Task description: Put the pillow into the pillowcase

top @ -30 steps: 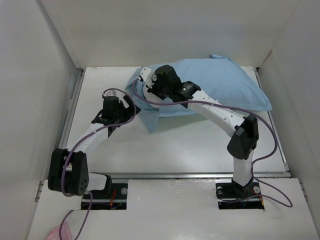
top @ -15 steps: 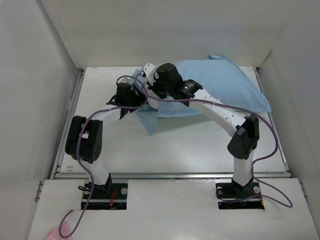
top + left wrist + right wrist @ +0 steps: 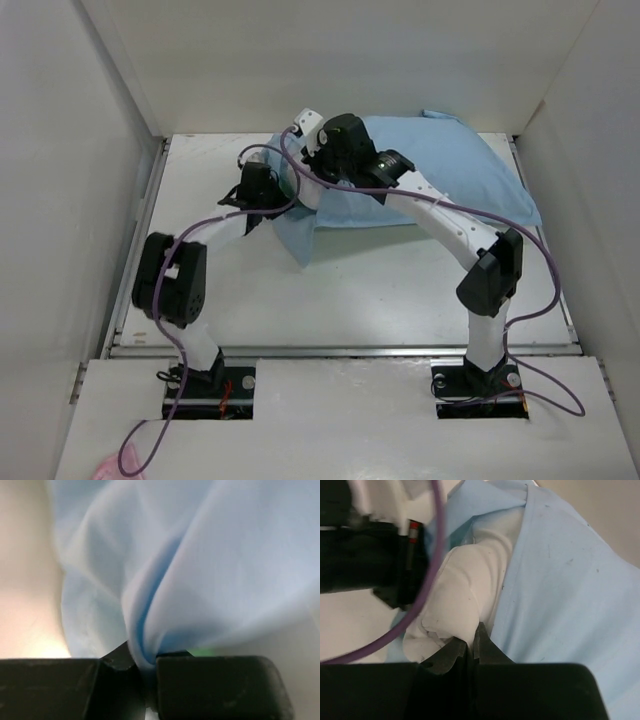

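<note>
The light blue pillowcase [image 3: 460, 170] lies bulging at the back of the table, its mouth toward the left. Most of the white pillow [image 3: 465, 595] is inside it, with one corner sticking out of the mouth. My right gripper [image 3: 472, 641] [image 3: 302, 140] is shut on a fold of that white corner. My left gripper [image 3: 145, 664] [image 3: 275, 203] is at the mouth's left edge, shut on a pinch of the pillowcase [image 3: 210, 570] fabric. A sliver of green shows beside its jaws. The left arm [image 3: 370, 560] is close beside the pillow corner.
White walls [image 3: 90, 150] enclose the table [image 3: 400, 290] on the left, back and right. A loose flap of the pillowcase [image 3: 295, 240] lies on the table in front of the mouth. The two arms meet closely at the mouth. Purple cables [image 3: 540, 290] loop from both arms.
The left arm swung in from the table's left to the pillowcase mouth and its jaws closed on the blue fabric. The right gripper, holding the pillow corner, shifted slightly back.
</note>
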Available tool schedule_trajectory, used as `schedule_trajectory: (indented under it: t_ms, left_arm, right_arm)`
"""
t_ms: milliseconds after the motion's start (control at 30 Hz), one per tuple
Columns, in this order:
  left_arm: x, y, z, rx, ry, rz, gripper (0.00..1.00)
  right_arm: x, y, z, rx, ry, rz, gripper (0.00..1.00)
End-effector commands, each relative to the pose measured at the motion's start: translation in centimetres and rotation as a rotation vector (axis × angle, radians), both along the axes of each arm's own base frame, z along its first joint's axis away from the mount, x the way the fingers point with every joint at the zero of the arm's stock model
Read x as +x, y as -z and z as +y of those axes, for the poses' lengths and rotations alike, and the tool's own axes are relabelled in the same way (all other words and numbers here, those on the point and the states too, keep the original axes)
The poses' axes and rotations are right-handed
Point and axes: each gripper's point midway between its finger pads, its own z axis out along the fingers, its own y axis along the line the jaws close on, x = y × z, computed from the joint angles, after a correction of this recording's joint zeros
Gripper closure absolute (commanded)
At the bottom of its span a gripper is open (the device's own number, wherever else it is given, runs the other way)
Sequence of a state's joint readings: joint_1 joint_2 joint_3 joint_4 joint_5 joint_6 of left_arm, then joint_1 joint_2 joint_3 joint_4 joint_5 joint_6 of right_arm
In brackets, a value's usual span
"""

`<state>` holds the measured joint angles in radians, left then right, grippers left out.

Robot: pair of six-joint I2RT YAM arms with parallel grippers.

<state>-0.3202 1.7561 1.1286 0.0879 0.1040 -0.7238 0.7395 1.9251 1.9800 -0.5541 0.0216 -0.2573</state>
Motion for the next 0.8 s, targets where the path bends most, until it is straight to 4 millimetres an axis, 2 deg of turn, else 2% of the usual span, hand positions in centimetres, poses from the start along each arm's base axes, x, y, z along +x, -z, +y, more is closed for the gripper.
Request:
schedule_trajectory:
  t_ms: [0,33,67,100,133,167,200,267,300,333,367,433,467,500,533,600,633,667,700,733,767]
  left_arm:
    - [-2.9,-8.5,2.4,0.03,-0.034,-0.196,1.0]
    - [-3.8,-9.5,2.9,0.028,-0.043,-0.216,1.0]
    - [-5.0,-9.3,4.1,0.059,-0.07,-0.219,1.0]
    - [-6.3,-12.2,4.4,0.043,-0.08,-0.286,1.0]
    - [-7.1,-13.2,4.9,0.045,-0.091,-0.298,1.0]
    - [-7.7,-13.7,5.4,0.046,-0.104,-0.312,1.0]
    - [-8.3,-14.5,5.6,0.041,-0.105,-0.326,1.0]
    - [-9.3,-17.0,5.7,0.018,-0.093,-0.387,1.0]
    - [-9.6,-17.6,5.4,0.004,-0.074,-0.395,1.0]
    - [-9.6,-18.1,5.2,0.002,-0.054,-0.404,1.0]
    - [-9.8,-18.1,4.8,0.0,-0.045,-0.404,1.0]
    - [-9.5,-18.5,4.5,-0.003,-0.035,-0.396,1.0]
    - [-9.0,-17.5,4.6,0.015,-0.042,-0.363,1.0]
    - [-9.0,-16.7,4.6,0.029,-0.039,-0.326,1.0]
    - [-8.7,-16.8,4.6,0.04,-0.046,-0.311,0.92]
    - [-8.7,-14.6,5.0,0.079,-0.062,-0.216,0.73]
    - [-8.8,-15.1,5.0,0.08,-0.062,-0.214,0.62]
    - [-8.8,-14.4,5.5,0.103,-0.082,-0.193,0.43]
    - [-9.0,-14.6,5.9,0.1,-0.108,-0.187,0.35]
    - [-9.5,-14.4,6.3,0.114,-0.119,-0.175,0.26]
    - [-9.7,-14.7,6.9,0.119,-0.145,-0.18,0.17]
  right_arm:
    - [0.9,-3.0,1.4,0.111,0.041,-0.069,1.0]
    - [1.5,-2.0,1.3,0.104,0.078,-0.06,1.0]
    - [2.0,0.4,1.8,0.087,0.085,-0.026,1.0]
    - [2.2,1.8,2.1,0.086,0.096,0.003,1.0]
    - [2.0,3.1,3.0,0.084,0.056,0.036,1.0]
    - [1.9,5.7,4.0,0.061,0.043,0.079,1.0]
    - [2.1,6.7,4.3,0.056,0.048,0.095,1.0]
    - [0.6,8.8,6.6,0.046,-0.007,0.135,1.0]
    - [0.1,10.7,7.4,0.034,-0.021,0.173,1.0]
    - [-0.8,11.7,8.3,0.035,-0.049,0.201,1.0]
    - [-2.7,12.6,10.1,0.04,-0.123,0.238,1.0]
    - [-4.4,13.0,12.0,0.052,-0.192,0.263,0.91]
    - [-5.0,12.9,12.4,0.066,-0.229,0.282,0.9]
    - [-7.8,12.7,13.4,0.101,-0.349,0.348,0.85]
    - [-8.7,10.2,13.7,0.151,-0.4,0.328,0.81]
    - [-10.7,7.5,13.6,0.208,-0.488,0.326,0.67]
    - [-11.3,6.7,13.2,0.227,-0.506,0.312,0.5]
    - [-12.0,2.7,12.3,0.271,-0.52,0.25,0.42]
    - [-12.4,1.3,11.7,0.283,-0.516,0.227,0.34]
    - [-11.9,0.0,10.9,0.286,-0.474,0.187,0.22]
    - [-12.1,-2.9,9.7,0.306,-0.446,0.135,0.2]
